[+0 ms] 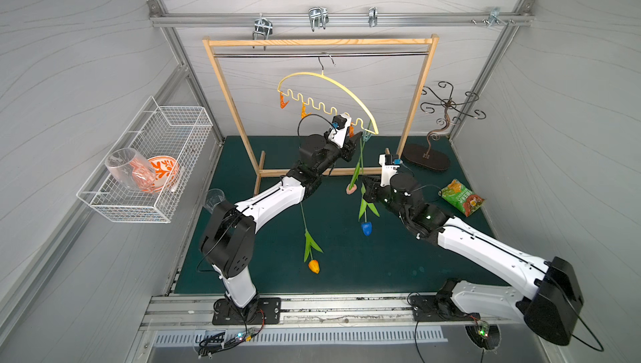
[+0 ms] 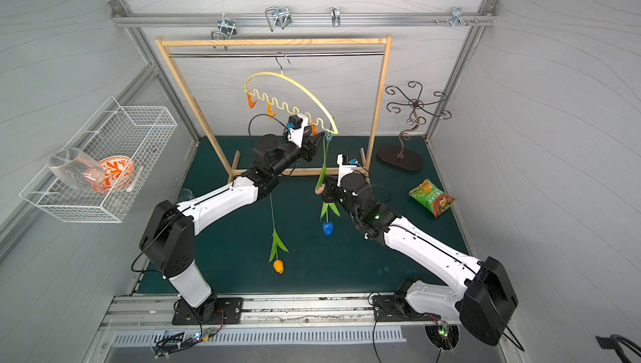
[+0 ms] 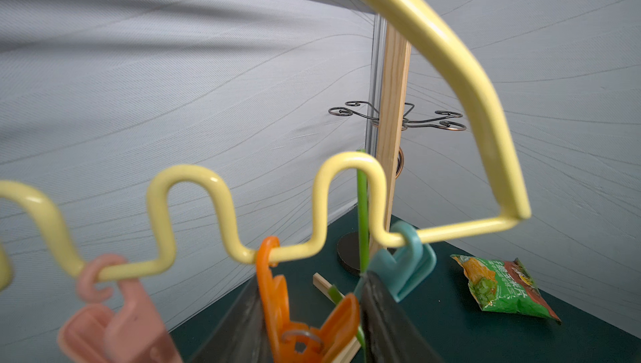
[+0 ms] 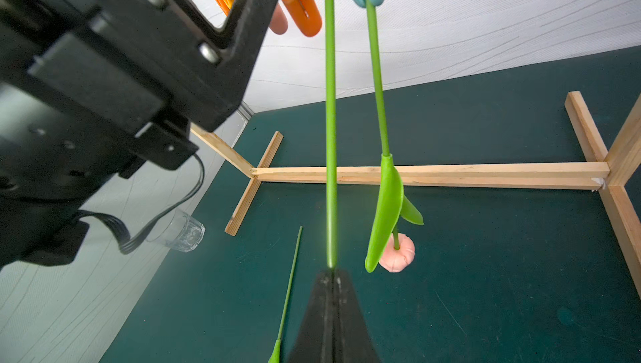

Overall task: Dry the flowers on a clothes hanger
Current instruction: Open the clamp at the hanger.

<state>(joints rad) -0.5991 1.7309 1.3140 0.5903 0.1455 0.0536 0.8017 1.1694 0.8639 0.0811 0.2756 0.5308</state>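
The pale yellow clothes hanger [image 1: 347, 90] [image 3: 451, 56] hangs tilted from the rack's rod. My left gripper [image 1: 355, 143] [image 3: 312, 299] is shut on an orange clothespin [image 3: 277, 295] on the hanger's wavy bar, and the pin's mouth is spread. My right gripper [image 1: 367, 184] [image 4: 332, 273] is shut on the blue flower's stem [image 4: 329, 136], which rises beside that pin. Its blue head [image 1: 366, 228] points down. The pink flower [image 1: 351, 189] [image 4: 397, 252] hangs from a teal pin [image 3: 406, 264]. The orange flower [image 1: 314, 266] lies on the mat.
The wooden rack frame [image 1: 319, 42] stands at the back with its feet on the green mat. A wire basket [image 1: 173, 129] with a glass and a bowl hangs at the left. A snack bag [image 1: 463, 198], a metal stand [image 1: 447, 108] and a tumbler [image 1: 213, 198] are nearby.
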